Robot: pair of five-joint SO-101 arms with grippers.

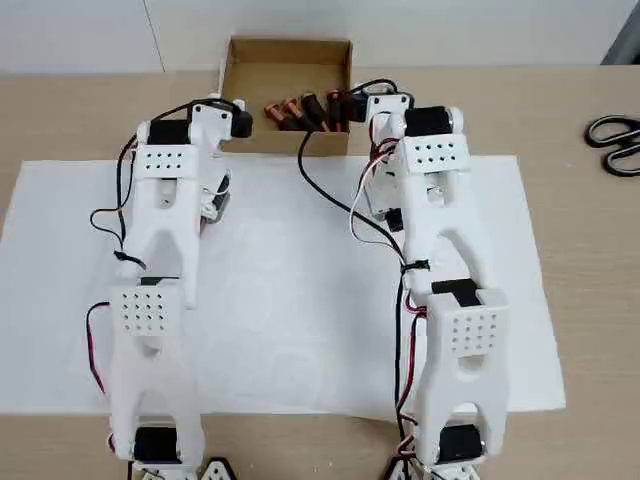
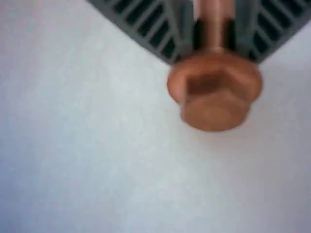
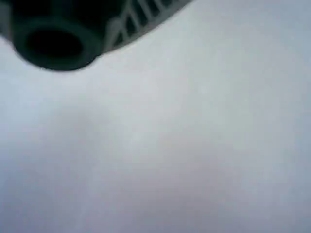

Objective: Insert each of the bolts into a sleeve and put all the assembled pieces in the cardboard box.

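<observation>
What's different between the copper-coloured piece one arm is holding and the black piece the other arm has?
The bolt is copper-coloured, while the sleeve is black. The bolt ends in a solid hexagonal head with a flange. The sleeve's end is a round ring with an open hole. Each is held by an arm over the white paper.

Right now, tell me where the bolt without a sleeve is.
In the left wrist view, the bolt sits clamped by its shank between the fingers of the left gripper, head out over the white paper, short of the cardboard box.
</observation>
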